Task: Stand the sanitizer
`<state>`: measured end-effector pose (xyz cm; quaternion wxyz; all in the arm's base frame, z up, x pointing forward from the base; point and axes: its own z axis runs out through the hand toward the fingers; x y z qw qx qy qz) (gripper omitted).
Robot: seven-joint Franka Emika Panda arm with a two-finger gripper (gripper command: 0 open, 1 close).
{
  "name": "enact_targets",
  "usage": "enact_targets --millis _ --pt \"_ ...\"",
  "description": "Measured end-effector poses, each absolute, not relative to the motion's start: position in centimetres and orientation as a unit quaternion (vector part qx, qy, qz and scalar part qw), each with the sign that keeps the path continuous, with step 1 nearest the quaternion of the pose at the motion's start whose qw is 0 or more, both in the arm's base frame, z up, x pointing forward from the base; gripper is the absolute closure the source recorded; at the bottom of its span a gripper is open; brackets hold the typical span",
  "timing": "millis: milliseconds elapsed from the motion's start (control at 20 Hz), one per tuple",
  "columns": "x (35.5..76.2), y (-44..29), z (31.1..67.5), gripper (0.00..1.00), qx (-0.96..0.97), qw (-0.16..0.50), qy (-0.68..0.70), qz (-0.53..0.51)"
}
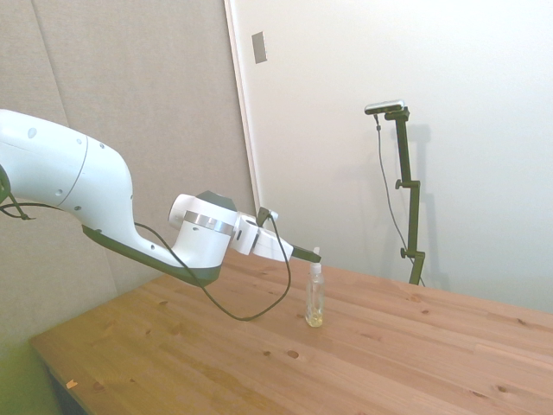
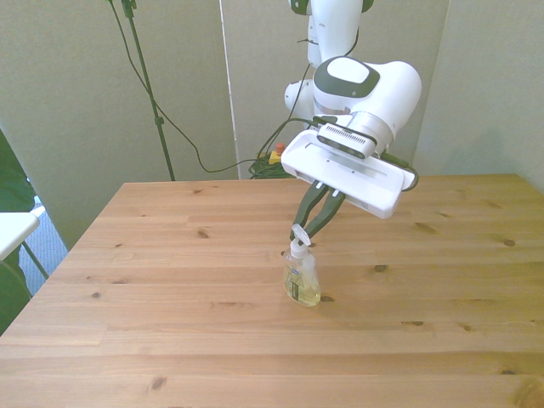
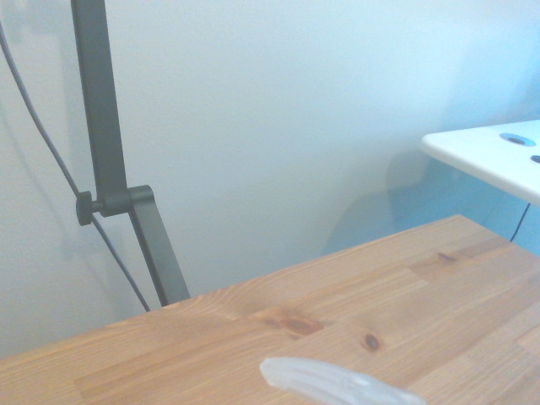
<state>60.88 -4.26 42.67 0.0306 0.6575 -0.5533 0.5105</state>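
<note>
Planks of knotty wood in the foreground: table [image 2: 170,340], bare in front of the sanitizer [image 2: 302,276] in the front view. Past those planks, the sanitizer itself, near the middle of the tabletop. Stands upright on its base, pale yellowish liquid low in the clear body, light label facing the front camera, white pump nozzle [image 2: 297,246] on top. Reads the same in the side view: sanitizer [image 1: 314,298] vertical on the table [image 1: 415,346], base flat on the wood.

Directly above the sanitizer, gripper [image 2: 303,231]. Comes down at a slant from behind and from the front view's right of the bottle; dark fingers drawn together to a narrow point and clamped on the pump nozzle. In the side view, gripper [image 1: 309,256] tip touching the nozzle top from the picture's left.

Behind and above the sanitizer, white arm [image 2: 365,93], with flat white wrist plate tilted toward the bottle. Black cable [image 1: 251,311] hanging in a loop under the wrist, beside the sanitizer in the side view, just above the wood.

From the wrist camera, table, dark stand pole, light wall, a white surface and a blurred pale translucent shape [image 3: 337,384] at the frame's edge; cannot tell what.

Farthest behind the sanitizer, plain light wall [image 2: 76,102]; white surface [image 2: 13,225] off the table, well to the front view's left of the bottle.
</note>
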Motion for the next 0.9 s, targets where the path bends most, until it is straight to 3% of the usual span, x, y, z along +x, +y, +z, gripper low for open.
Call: enact_targets --millis 900 --pt "59.2 -2.9 42.0 0.0 0.676 0.016 -0.561 0.478"
